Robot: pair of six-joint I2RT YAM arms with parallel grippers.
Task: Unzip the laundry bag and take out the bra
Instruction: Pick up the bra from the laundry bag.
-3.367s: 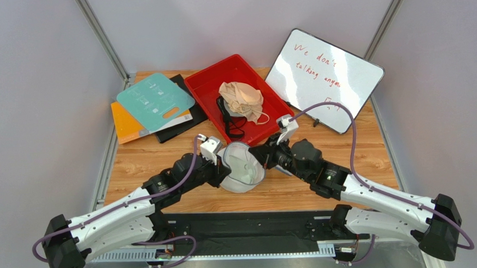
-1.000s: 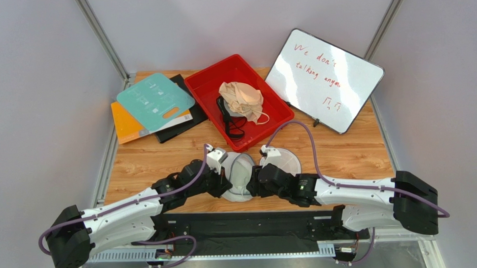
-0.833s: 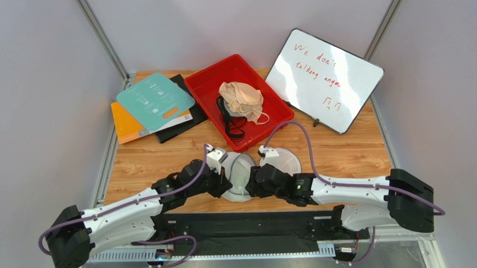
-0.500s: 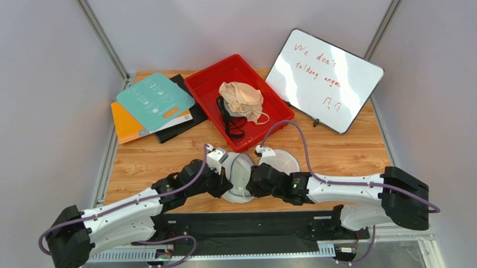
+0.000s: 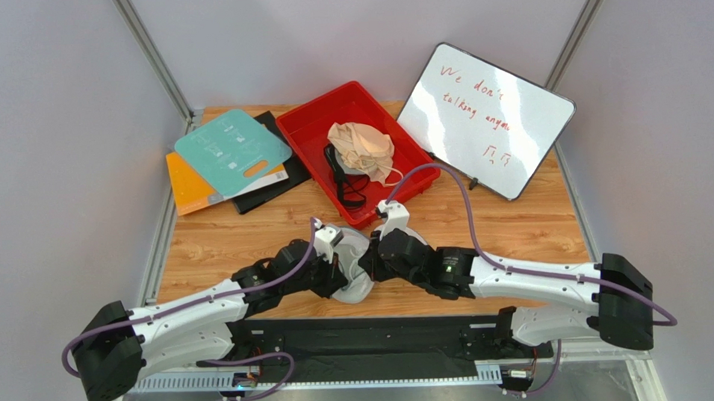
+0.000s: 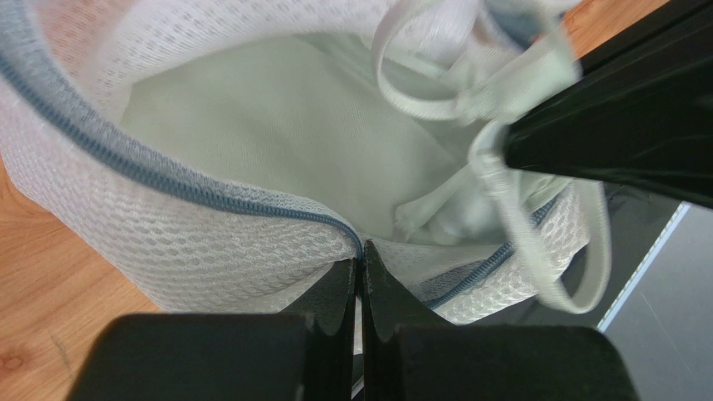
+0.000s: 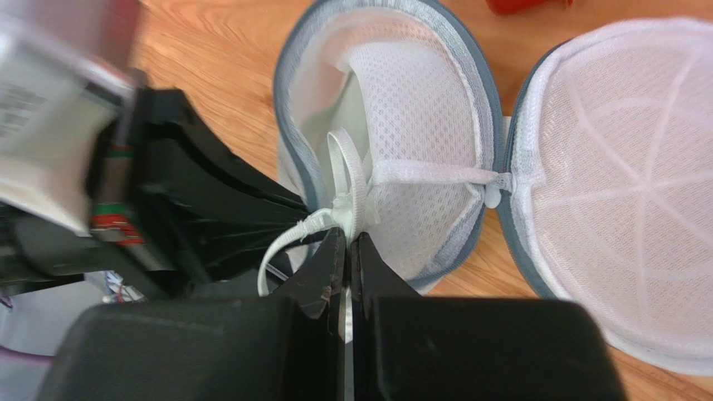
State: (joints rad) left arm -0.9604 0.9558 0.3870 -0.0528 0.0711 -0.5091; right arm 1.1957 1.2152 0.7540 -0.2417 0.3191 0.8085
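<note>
The laundry bag (image 5: 355, 289) lies unzipped between my two grippers, its white mesh halves (image 7: 418, 109) spread apart. My left gripper (image 6: 361, 246) is shut on the bag's grey zipper band (image 6: 125, 163) at the near rim. My right gripper (image 7: 347, 234) is shut on a white strap (image 7: 347, 180) that runs across the inside of the open half; its black finger also shows in the left wrist view (image 6: 619, 125). A pale green bra lies inside the bag. A beige bra (image 5: 360, 151) lies bunched in the red tray (image 5: 308, 126), apart from both grippers.
A black-strapped item (image 5: 342, 179) lies beside the beige bra in the tray. A whiteboard (image 5: 484, 118) leans at the back right. Teal, orange and black boards (image 5: 227, 156) are stacked at the back left. The bag's other mesh half (image 7: 619, 192) lies flat on the wood.
My right arm has swung in from the right and its gripper has moved onto the strap inside the bag. My left arm has moved lower and a little sideways.
</note>
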